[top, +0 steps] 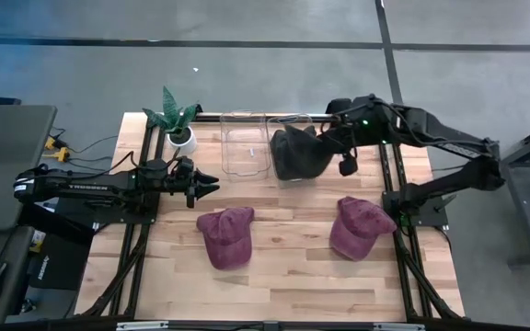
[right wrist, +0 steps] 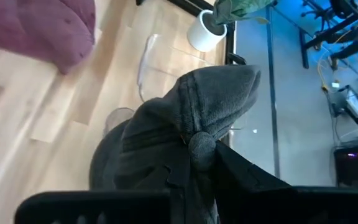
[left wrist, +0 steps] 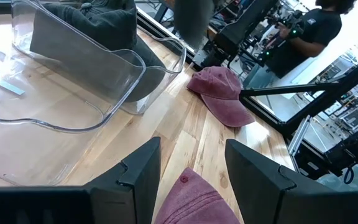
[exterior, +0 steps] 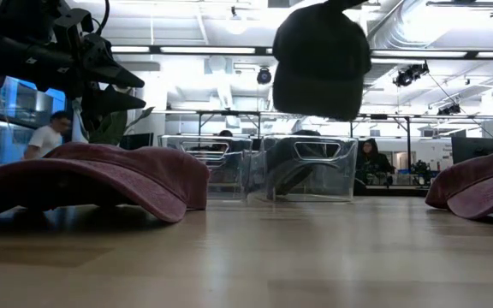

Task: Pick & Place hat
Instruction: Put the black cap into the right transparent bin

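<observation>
High view: the right end effector [top: 331, 136] is clamped on the dark hat [top: 297, 154], over the right clear bin [top: 294, 120] at 12 o'clock, probably for dropping it in. Left wrist view: the left end effector [left wrist: 191, 163] stands apart, empty, above a maroon hat [left wrist: 188, 202].

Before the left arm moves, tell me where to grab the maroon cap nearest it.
Take the near maroon cap at the crown's raised fold, coming straight down from above. It lies flat on the table, crown up and brim low, so the soft crown is probably what the left gripper, jaws open, can pinch.
</observation>
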`<state>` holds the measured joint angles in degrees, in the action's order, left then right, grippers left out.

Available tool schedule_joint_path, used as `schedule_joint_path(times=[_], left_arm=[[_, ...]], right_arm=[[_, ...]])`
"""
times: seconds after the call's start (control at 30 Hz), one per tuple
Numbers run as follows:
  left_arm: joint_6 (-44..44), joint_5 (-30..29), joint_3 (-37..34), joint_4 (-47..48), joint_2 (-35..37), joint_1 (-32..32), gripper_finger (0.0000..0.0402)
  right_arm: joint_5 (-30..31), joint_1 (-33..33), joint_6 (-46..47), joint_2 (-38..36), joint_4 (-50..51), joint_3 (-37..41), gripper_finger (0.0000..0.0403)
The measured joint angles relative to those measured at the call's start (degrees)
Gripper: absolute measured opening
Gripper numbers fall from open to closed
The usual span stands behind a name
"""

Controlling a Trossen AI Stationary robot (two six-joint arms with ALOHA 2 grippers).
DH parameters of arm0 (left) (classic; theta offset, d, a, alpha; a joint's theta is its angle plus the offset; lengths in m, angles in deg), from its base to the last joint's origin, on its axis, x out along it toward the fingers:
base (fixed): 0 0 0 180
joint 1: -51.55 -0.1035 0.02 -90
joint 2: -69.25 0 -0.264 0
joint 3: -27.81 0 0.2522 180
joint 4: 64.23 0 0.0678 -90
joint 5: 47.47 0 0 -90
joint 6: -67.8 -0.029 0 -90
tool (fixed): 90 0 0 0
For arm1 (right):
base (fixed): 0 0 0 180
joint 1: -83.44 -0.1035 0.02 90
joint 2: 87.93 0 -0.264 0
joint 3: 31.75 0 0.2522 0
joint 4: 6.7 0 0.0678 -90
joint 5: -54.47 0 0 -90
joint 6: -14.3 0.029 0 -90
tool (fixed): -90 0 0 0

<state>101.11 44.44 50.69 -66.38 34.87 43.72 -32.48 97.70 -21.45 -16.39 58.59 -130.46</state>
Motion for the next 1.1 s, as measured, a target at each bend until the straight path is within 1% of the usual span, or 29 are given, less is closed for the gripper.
schedule_joint_path(times=[0.37, 0.53, 0.97, 1.1], left_arm=[[0.0, 0.0, 0.0, 0.0, 0.0, 0.0, 0.0172], [0.0, 0.0, 0.0, 0.0, 0.0, 0.0, 0.0172], [0.0, 0.0, 0.0, 0.0, 0.0, 0.0, 0.0172], [0.0, 0.0, 0.0, 0.0, 0.0, 0.0, 0.0172]], right_arm=[[-0.1, 3.1, -10.1, 10.0, 1.1, -6.7, 0.0036], [1.0, 3.9, -13.4, 13.7, 1.9, -8.1, 0.0036], [-0.7, 4.6, -13.8, 18.4, 2.9, -8.1, 0.0036], [-2.5, 5.4, -13.8, 19.9, 2.9, -8.1, 0.0036]])
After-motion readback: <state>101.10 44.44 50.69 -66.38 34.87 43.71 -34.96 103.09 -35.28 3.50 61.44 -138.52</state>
